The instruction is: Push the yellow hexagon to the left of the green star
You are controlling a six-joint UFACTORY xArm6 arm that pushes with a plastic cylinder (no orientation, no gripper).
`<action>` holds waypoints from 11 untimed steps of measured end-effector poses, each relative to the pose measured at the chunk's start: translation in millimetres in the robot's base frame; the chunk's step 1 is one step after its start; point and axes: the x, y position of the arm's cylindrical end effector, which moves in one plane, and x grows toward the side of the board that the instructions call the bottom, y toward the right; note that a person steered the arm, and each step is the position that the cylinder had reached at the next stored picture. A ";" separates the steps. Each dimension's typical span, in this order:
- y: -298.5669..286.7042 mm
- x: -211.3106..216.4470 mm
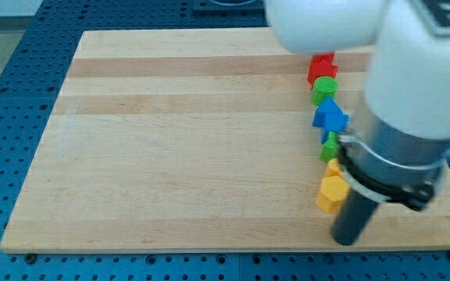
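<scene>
The arm stood upright over the surface [170, 140], no pincer visible; my tip [348, 240] sat just right-below the yellow hexagon [332, 193].

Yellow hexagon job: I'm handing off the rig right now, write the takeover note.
My tip is down at the board's bottom right, just right of and below the yellow hexagon; contact cannot be told.
The hexagon sits at the bottom of a column of blocks near the right edge. The green star lies just above it, largely hidden by the arm.
Done: nothing evident; the hexagon is below the star, not left of it.
Left: push the hexagon leftward and up until it sits left of the star.
</scene>
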 end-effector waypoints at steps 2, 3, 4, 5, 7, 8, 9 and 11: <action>18.9 -39.6; 4.7 -50.5; -22.8 -50.9; -48.6 -50.9; -69.7 -61.9; -93.6 -70.3; -124.7 -70.4; -76.6 -99.3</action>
